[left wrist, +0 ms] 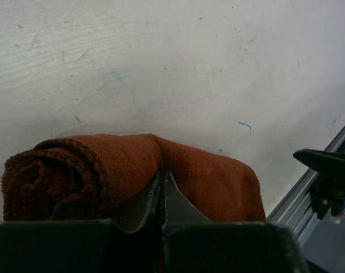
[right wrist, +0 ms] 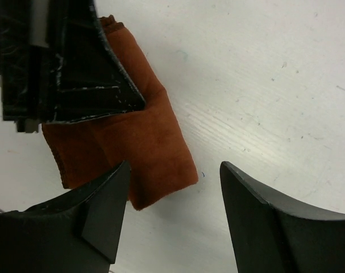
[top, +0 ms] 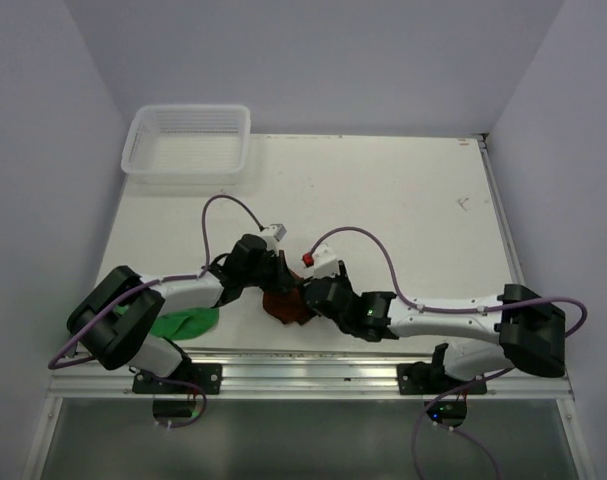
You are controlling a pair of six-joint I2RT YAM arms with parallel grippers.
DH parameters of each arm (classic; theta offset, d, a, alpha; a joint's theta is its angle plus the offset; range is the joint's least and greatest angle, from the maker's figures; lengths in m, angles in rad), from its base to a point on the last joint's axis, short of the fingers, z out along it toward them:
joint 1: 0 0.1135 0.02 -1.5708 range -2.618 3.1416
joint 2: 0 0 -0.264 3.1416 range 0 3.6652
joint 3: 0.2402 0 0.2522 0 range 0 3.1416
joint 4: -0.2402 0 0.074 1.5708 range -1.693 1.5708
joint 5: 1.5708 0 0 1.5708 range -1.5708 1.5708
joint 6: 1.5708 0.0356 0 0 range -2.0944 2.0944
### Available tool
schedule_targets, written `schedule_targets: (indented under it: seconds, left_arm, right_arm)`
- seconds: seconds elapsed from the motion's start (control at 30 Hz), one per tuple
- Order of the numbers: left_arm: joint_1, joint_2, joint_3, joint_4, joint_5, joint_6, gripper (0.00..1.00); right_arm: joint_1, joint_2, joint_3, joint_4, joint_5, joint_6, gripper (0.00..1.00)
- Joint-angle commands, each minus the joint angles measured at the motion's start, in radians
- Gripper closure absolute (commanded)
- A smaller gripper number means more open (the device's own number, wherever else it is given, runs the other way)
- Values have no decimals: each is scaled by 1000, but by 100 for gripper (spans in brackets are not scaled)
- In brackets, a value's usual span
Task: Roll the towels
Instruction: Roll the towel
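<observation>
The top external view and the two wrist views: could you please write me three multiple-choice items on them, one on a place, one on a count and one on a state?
1. Where on the table does the white mesh basket stand?
A. far left corner
B. near right corner
C. centre

2. How many towels lie on the table?
A. one
B. two
C. four

3. How is the right gripper?
A. shut on the basket's rim
B. shut with nothing in it
C. open, by the rust-brown towel

Answers:
1 A, the top view shows the basket at the far left corner.
2 B, the top view shows only the green towel at the near left and the rust-brown towel at the near middle.
3 C, the right wrist view shows a wide gap between its fingers.
</observation>
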Motion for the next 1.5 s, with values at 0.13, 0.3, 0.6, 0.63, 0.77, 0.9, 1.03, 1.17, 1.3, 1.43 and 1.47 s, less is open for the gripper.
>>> schedule_targets:
  seconds: [0.13,0.3,0.6,0.63,0.77,0.9,1.03,1.17,1.3,1.43,1.47]
  left_arm:
    - [-11,-17,-43,-31,-21,15,100]
    - [-11,-47,-64,-30,-26,18,100]
    - [-11,-67,-92,-23,-29,17,100]
    - [-13,-67,-91,-26,-32,17,100]
    - [-11,-67,-94,-31,-47,17,100]
    - [-11,-67,-84,-42,-60,17,100]
    - [-10,-79,-36,-69,-78,15,100]
    - [-5,-84,63,-157,-115,53,100]
    - [38,-96,159,-241,-138,84,100]
    - [69,-109,244,-313,-170,99,100]
    - [73,-110,253,-319,-170,101,100]
  right_arm:
    - [-211,-60,-67,160,-450,97,32]
    - [-331,3,-95,249,-658,148,31]
    - [-345,112,-101,274,-685,163,32]
    - [-345,121,-101,278,-709,165,32]
    - [-345,127,-107,295,-758,165,43]
    - [-345,121,-125,304,-797,153,60]
    - [-344,124,-136,314,-809,130,79]
    - [-340,97,-152,314,-730,124,91]
    - [-304,41,-141,265,-541,76,94]
    - [-236,17,-98,179,-291,16,94]
    - [-201,18,-87,166,-180,6,94]
